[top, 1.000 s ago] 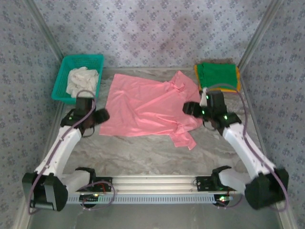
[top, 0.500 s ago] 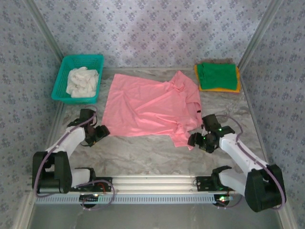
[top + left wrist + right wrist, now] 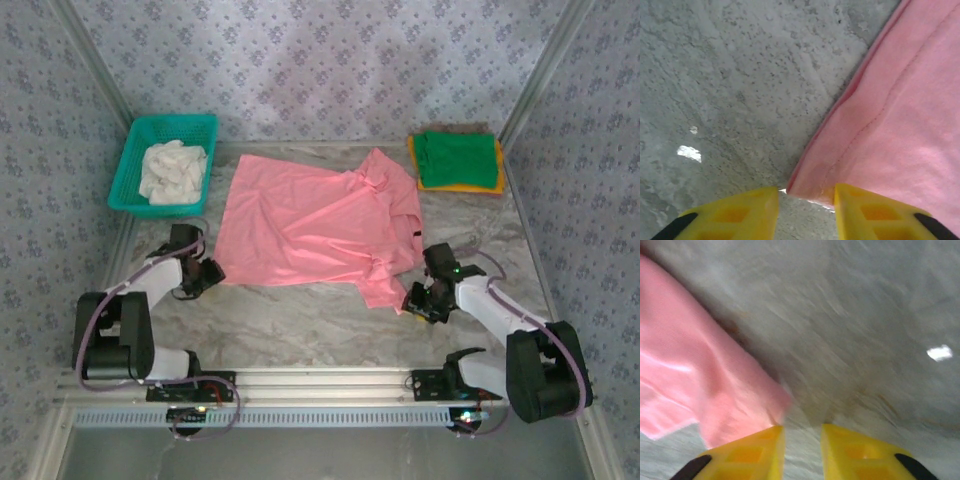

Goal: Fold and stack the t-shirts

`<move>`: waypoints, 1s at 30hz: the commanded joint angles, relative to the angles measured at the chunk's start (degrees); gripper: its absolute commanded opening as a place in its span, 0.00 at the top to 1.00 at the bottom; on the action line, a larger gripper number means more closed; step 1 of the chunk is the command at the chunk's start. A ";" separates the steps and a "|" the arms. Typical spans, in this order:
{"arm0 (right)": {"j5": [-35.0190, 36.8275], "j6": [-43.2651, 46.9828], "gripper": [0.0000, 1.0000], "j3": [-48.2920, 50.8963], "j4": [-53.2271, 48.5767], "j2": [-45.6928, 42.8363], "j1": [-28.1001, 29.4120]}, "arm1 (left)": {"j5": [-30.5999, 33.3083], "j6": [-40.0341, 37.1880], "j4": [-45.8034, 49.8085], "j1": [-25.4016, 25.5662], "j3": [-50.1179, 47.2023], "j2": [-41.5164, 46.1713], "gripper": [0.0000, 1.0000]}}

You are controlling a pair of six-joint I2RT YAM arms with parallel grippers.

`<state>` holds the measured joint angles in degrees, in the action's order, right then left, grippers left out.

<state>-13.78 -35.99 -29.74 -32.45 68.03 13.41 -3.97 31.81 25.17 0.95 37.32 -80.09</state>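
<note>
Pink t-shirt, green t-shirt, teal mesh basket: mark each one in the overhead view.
Pink t-shirt (image 3: 300,225), top external view, middle of its spread body.
Green t-shirt (image 3: 458,160), top external view, centre of the folded top face.
Teal mesh basket (image 3: 175,119), top external view, its far rim.

The table (image 3: 300,320) has a grey, marbled top with a metal rail (image 3: 320,380) running along its near edge. A salmon-pink t-shirt (image 3: 310,225) lies spread across the middle, lightly wrinkled, with one sleeve reaching toward the near right. In the left wrist view, a stitched corner of it rests flat on the mottled grey surface (image 3: 740,90). In the right wrist view, which is blurred, another pink edge lies on the same top. A teal plastic mesh basket (image 3: 130,165) stands in the far left corner, apart from the pink shirt. A folded green t-shirt (image 3: 455,189) lies in the far right corner.
</note>
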 commanded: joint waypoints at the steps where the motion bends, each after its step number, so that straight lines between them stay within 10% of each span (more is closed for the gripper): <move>1: -1.69 0.38 0.79 -1.13 10.69 -0.34 -0.46 | -0.59 -1.27 -5.82 -0.02 1.19 -3.40 0.75; 9: -2.79 0.59 0.95 -1.20 11.74 -0.60 -2.68 | -0.78 -2.50 -6.24 -0.40 4.75 -6.35 1.00; 30: 0.54 -18.40 1.00 -14.07 -33.55 -33.12 -7.19 | -5.17 -0.83 9.00 -0.54 2.98 13.16 1.00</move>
<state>-15.42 -47.51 -46.74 -54.13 38.17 5.34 -7.60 30.52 29.23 0.38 41.76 -68.93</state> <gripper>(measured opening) 0.066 0.050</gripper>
